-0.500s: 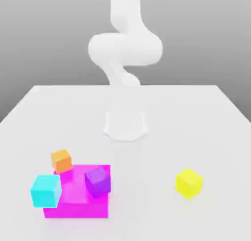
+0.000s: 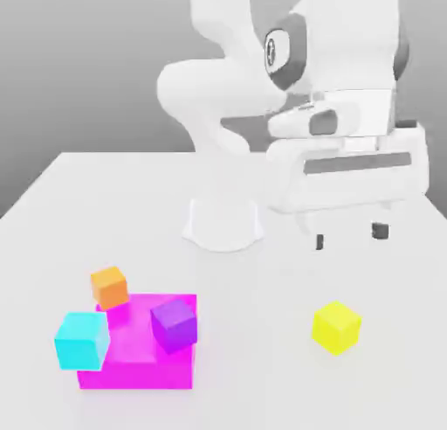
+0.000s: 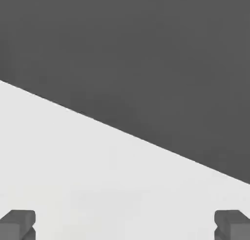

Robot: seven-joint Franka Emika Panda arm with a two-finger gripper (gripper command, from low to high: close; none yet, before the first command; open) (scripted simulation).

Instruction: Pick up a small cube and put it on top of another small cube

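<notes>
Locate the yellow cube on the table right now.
In the exterior view the yellow cube sits alone on the table's right side, apart from the magenta block, below the open claw.

The white Franka arm (image 2: 227, 79) rises from its round white base (image 2: 223, 223) near the middle of the tabletop, bends in a thick elbow, and carries its blocky white hand forward on the exterior view's right. The two-finger gripper (image 2: 349, 236) points down above the tabletop, its short dark grey fingertips (image 2: 380, 231) spread wide apart with nothing between them.
</notes>
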